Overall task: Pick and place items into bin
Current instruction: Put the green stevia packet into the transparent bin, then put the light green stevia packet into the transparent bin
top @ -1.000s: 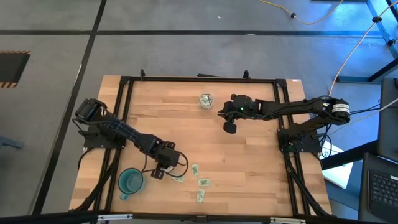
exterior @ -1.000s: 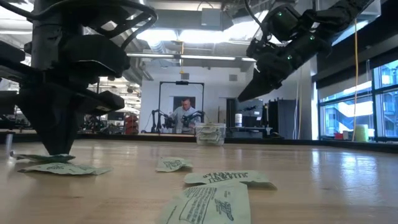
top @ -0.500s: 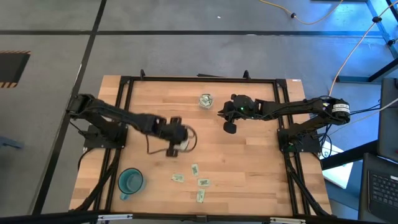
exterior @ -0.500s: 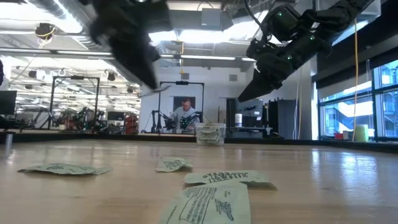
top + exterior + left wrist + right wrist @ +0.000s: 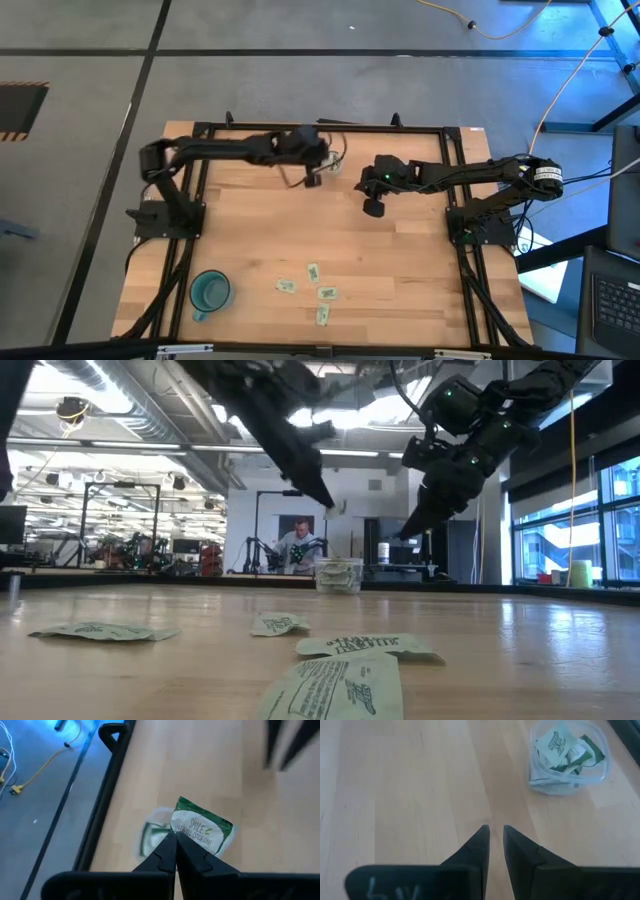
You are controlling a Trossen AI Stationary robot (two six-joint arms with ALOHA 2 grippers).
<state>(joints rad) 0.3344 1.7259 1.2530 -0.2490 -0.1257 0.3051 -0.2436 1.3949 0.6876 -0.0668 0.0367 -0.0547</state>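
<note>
Bright ceiling lights overhead; left wrist view blurred.

The left arm hangs above the bin (image 5: 339,574), holding a packet, with four packets (image 5: 352,645) lying nearer.

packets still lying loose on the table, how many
4, all near the front edge right of the teal cup: one, one, one, one. Another packet is pinched in the left end effector; more sit in the bin.

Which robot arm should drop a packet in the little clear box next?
Left: its tool already pinches a green packet above the bin. The right tool holds nothing.
</note>
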